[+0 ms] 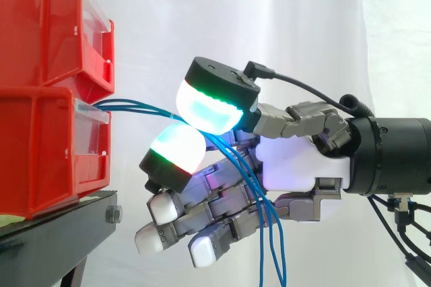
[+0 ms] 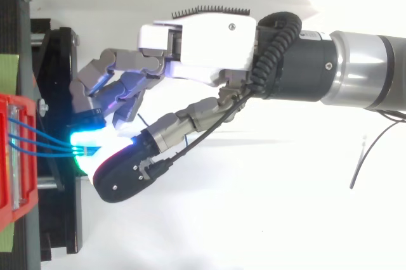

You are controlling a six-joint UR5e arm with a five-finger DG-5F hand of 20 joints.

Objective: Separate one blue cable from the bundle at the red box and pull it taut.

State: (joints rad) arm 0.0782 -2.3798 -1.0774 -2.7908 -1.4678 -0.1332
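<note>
At 9 o'clock of the hand [image 1: 303,166], blue cables [image 1: 135,106] leave the red box [image 1: 40,152]. They pass between two glowing fingers [image 1: 209,108] pinched on them, then droop toward 6 o'clock. Several strands caught together; my read is none singled out yet, none taut.

Two red bins sit stacked at the left, the upper bin [image 1: 40,24] on the lower bin [image 1: 40,159], both on a black stand [image 1: 60,233] before the white curtain [image 1: 283,17]. Several blue cables [image 1: 135,106] leave the front of the lower bin and run right, close together, into the hand [image 1: 296,166], which reaches in from the right. They pass between two glowing cyan-green pads [image 1: 209,108] pressed near each other, then hang down across the curled fingers below.
</note>
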